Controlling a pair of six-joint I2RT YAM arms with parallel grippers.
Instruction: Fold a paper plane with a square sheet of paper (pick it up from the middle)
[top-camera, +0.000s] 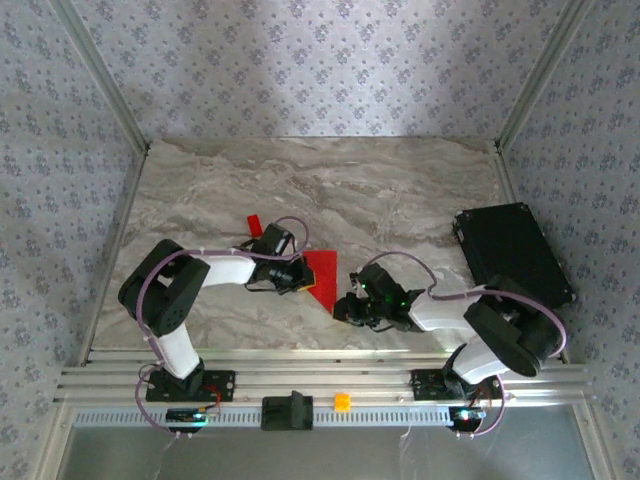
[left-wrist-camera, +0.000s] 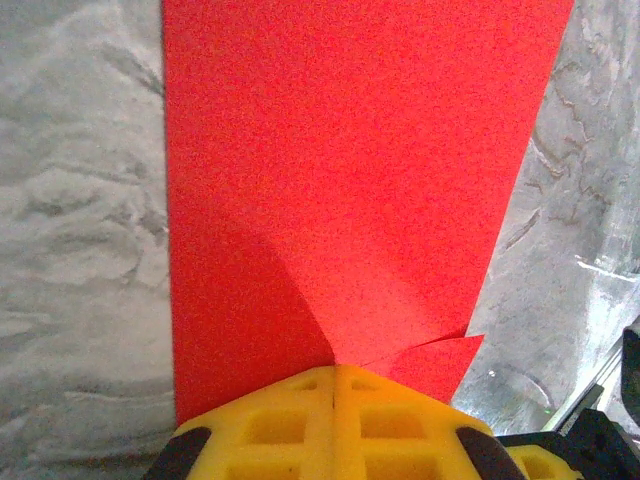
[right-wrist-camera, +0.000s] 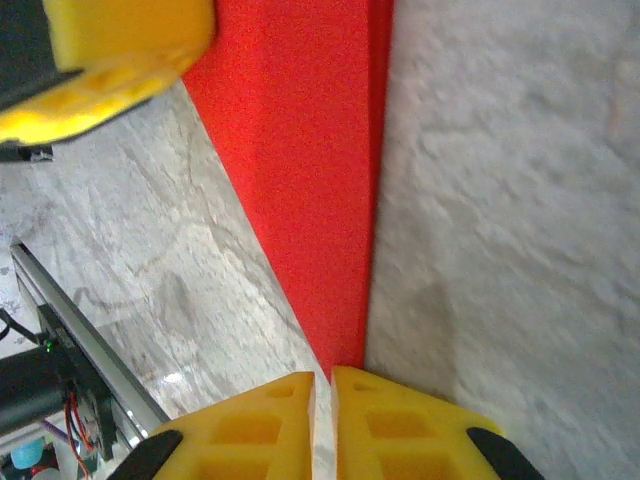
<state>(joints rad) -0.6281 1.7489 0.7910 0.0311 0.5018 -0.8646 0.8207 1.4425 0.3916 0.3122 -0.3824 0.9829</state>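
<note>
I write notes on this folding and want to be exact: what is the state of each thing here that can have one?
Red paper: folded into a pointed wedge, lying flat on the table.
Left tool: shut, tips at the paper's edge.
Right tool: nearly shut, at the paper's pointed tip; grip unclear.
Black case: lying flat, lid closed.
Small red block: lying apart from the paper.

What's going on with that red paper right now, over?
Left gripper shut on the red paper, wide end. Right gripper closing on its pointed tip. Small red block lies apart, out of the way.
</note>
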